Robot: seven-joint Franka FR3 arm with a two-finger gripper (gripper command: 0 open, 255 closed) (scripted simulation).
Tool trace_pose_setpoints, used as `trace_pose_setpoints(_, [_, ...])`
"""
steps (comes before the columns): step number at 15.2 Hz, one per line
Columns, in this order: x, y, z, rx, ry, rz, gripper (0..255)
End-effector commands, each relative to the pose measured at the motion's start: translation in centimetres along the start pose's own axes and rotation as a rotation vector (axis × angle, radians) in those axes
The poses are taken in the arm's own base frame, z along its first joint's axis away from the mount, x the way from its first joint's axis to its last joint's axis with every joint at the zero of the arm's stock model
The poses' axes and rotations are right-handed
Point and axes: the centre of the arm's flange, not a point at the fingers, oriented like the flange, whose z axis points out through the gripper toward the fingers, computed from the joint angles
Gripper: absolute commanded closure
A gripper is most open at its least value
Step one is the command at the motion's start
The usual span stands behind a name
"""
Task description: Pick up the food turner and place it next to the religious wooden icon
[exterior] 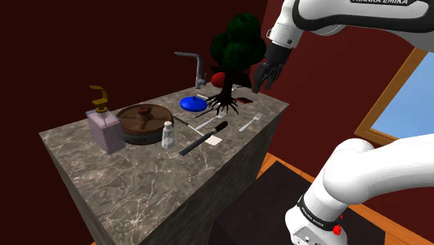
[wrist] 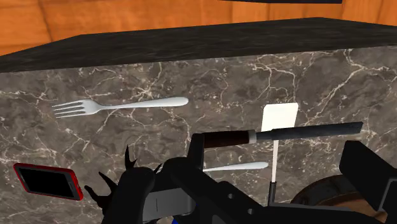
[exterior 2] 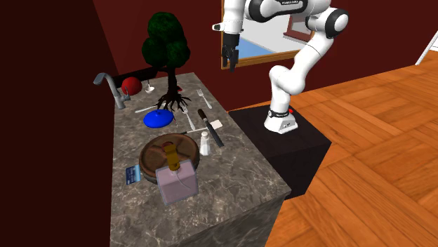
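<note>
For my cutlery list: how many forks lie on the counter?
2. First fork near the counter edge by the tree; second fork between blue plate and knife. Others may be hidden.

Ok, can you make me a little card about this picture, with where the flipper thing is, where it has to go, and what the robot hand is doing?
surface: dark marble counter
food turner: white blade, thin handle, lying flat, crossing the black-handled knife
goal spot: beside the religious wooden icon
gripper: open, up in the air near the dark little tree, holding nothing
job so far: turner not yet picked up
</note>
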Motion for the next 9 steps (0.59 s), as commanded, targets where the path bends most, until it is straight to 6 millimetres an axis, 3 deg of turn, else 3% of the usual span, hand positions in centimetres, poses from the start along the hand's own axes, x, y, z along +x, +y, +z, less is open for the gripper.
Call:
trace_pose_setpoints(1, [0.0, 0.0, 0.0, 0.000, 0.000, 0.000, 0])
trace_pose_setpoints(9, [6.9, -3.5, 7.6, -0.022, -0.014, -0.024, 0])
